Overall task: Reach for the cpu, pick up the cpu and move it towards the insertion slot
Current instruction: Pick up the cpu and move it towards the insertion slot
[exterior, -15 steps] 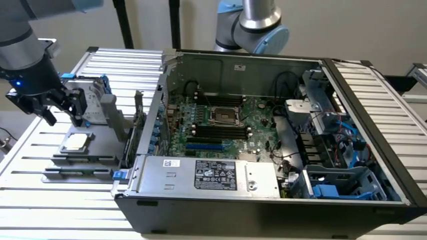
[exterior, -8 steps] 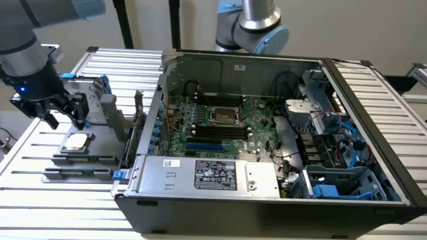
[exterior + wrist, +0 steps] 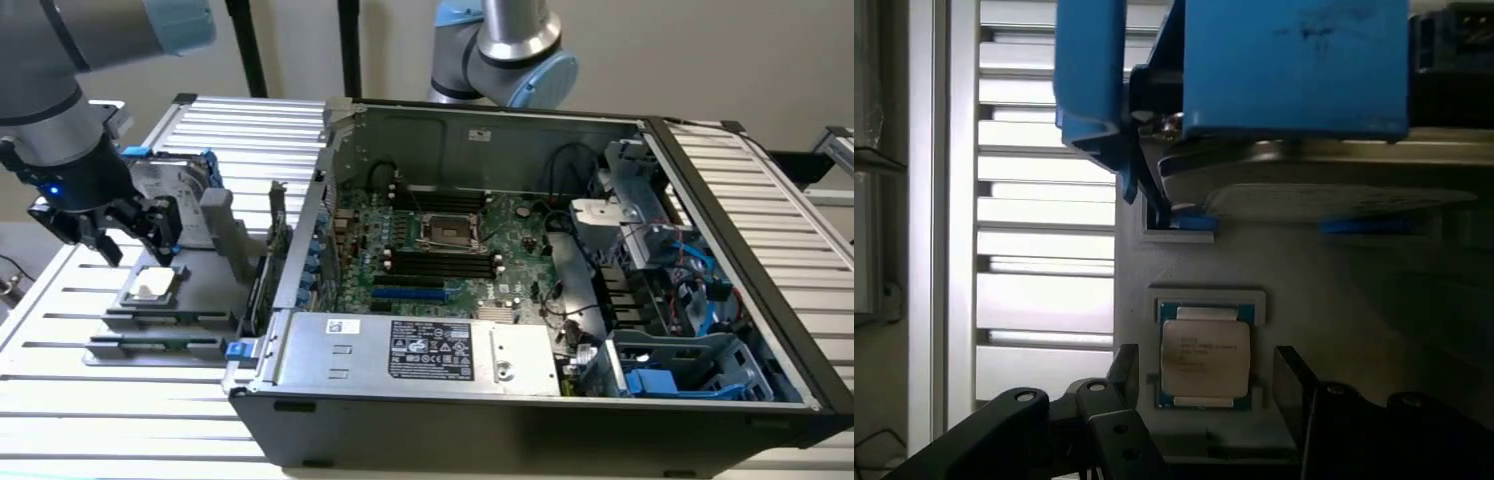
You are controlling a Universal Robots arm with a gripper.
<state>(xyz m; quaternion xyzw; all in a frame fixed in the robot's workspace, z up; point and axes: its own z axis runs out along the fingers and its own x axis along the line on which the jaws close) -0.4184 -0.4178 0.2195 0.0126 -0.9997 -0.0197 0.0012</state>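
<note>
Item: the cpu [image 3: 150,287], a small flat square chip with a silver-grey top and pale rim, lying flat in a recess of a grey holder [image 3: 160,322] on the slatted metal table [image 3: 80,400], at the exterior view's left and outside the computer case [image 3: 534,420]. Item: the gripper [image 3: 134,240], black, two-fingered, hanging directly above the cpu. Its fingers are spread apart and grasp nothing, and in the wrist view one finger stands to each side of the chip, clear of its edges. Item: a hard drive [image 3: 180,190], silver, in a blue-trimmed bracket, standing upright on the same holder just behind the gripper. Item: the insertion slot [image 3: 447,232], a square socket with a silvery frame and dark centre on the green motherboard [image 3: 514,255] inside the open case, well apart from the cpu, with the case wall between them. Long black memory slots run alongside the socket. Item: a silver power supply [image 3: 427,350] with a printed label, at the near edge of the case. Item: a second robot arm [image 3: 514,45] behind the case, at the far side.
</note>
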